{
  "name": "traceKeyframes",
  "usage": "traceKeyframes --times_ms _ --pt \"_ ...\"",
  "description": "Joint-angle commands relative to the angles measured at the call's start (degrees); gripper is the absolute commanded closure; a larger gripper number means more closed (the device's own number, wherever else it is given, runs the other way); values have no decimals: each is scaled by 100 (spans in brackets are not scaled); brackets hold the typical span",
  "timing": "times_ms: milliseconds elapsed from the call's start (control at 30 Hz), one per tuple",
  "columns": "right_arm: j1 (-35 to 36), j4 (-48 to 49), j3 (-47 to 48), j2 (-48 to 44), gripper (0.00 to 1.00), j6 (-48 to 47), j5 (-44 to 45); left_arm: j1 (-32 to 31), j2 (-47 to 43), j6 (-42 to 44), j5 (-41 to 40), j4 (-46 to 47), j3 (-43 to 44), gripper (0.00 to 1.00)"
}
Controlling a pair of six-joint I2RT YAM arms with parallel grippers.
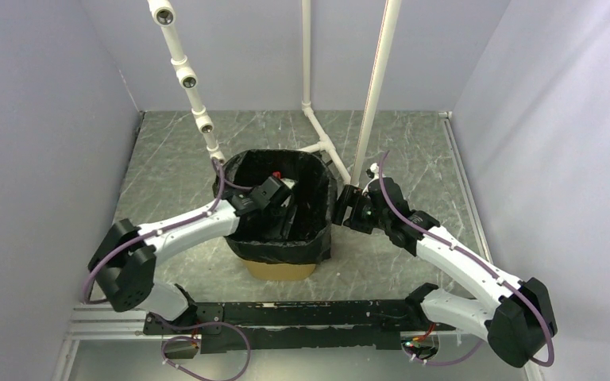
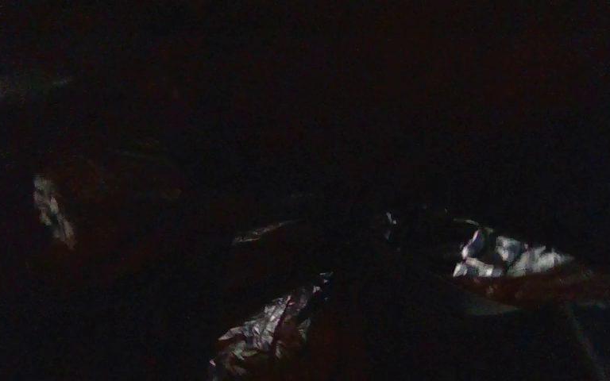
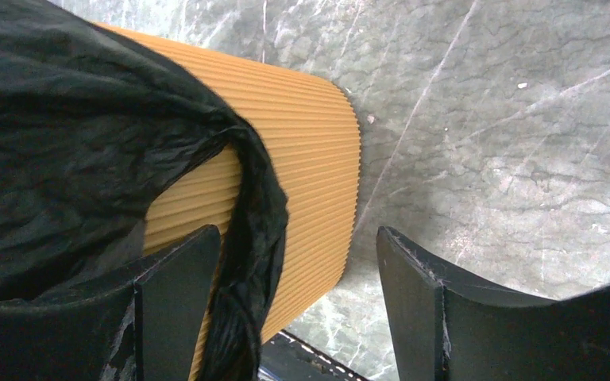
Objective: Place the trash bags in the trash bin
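Note:
The yellow-orange trash bin [image 1: 282, 271] stands mid-table, and the black trash bag [image 1: 318, 198] lines it and folds over its rim. My left gripper [image 1: 274, 198] reaches down inside the bin. The left wrist view is almost black and shows only glints of crinkled bag [image 2: 262, 333], so its jaws are hidden. My right gripper [image 1: 341, 208] sits outside the bin's right rim. Seen from the right wrist, the right gripper [image 3: 295, 238] is open. A hanging fold of bag [image 3: 250, 262] lies beside its left finger against the ribbed bin wall [image 3: 302, 159].
White pipes [image 1: 318, 131] and a slanted pole [image 1: 377, 87] rise just behind the bin, and a pipe with lenses [image 1: 187, 79] leans in from the back left. A black rail [image 1: 302, 313] runs along the near edge. Grey walls close in both sides of the marbled table [image 1: 413, 151].

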Motion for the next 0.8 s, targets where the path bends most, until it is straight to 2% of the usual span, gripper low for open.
traceKeyframes --times_ms 0,367,500,767 --pt "-13 245 116 43 23 -128 -167 -69 380 -103 222 -261 75 38" --pt "-10 72 189 26 19 -222 -69 -98 904 -144 355 -440 103 36" --pt "-11 -33 254 6 19 -255 1 -114 704 -187 333 -555 291 34" --pt "-10 -429 401 -387 17 -250 670 -126 53 -158 233 -1139 1012 28"
